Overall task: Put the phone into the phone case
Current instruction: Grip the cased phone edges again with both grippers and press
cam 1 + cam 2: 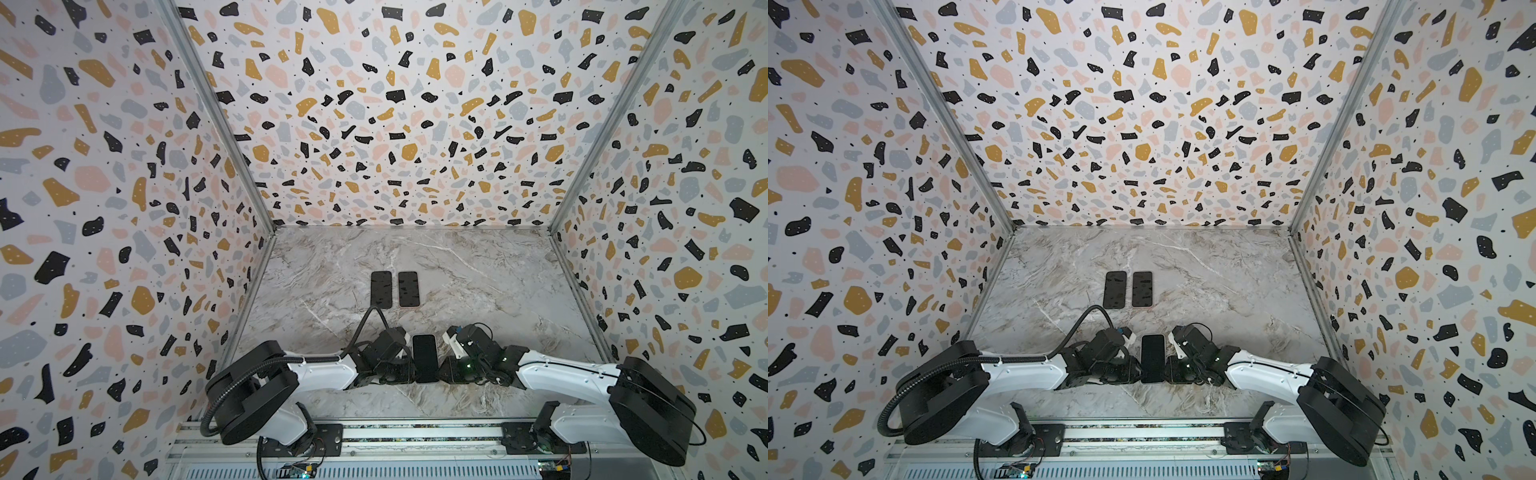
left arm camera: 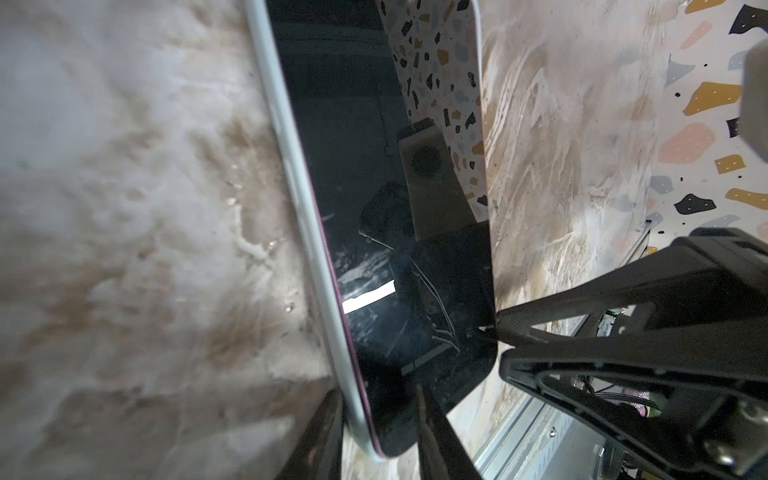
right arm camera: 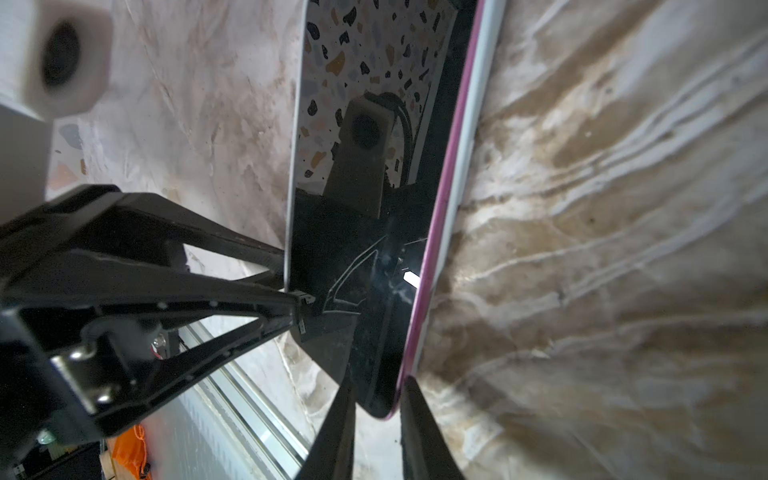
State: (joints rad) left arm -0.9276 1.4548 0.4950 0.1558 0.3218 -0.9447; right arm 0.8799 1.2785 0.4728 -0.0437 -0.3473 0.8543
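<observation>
A phone (image 1: 424,358) lies flat with its dark screen up, at the middle of the front part of a marble table (image 1: 478,270). Its long sides run front to back, as both top views show (image 1: 1152,358). In the wrist views a pink side edge runs along the screen. Outside it a pale rim, the phone case (image 2: 305,208), hugs the phone. Whether the phone is fully seated cannot be told.

The left gripper (image 1: 411,368) meets the phone's left long side near the front corner. Its fingers (image 2: 436,436) are drawn close about that edge, one over the glass and the other against the pale rim, pinching it. The right gripper (image 1: 439,369) mirrors its place on the right long side. Its fingers (image 3: 419,432) are part open about the screen's pink edge, not yet gripping. The two grippers crowd the phone's flanks, so only its screen and far end are open from above.

Farther back, well apart from the phone, two dark slabs lie side by side, nearly touching. The left slab (image 1: 381,289) is all black; the right slab (image 1: 408,289) has a thin pale rim. A black cable (image 1: 375,308) arches up from the left arm (image 1: 324,368), between the phone and the slabs. Terrazzo-patterned walls (image 1: 374,124) close in three sides. A metal rail (image 1: 415,434) runs along the front edge.
</observation>
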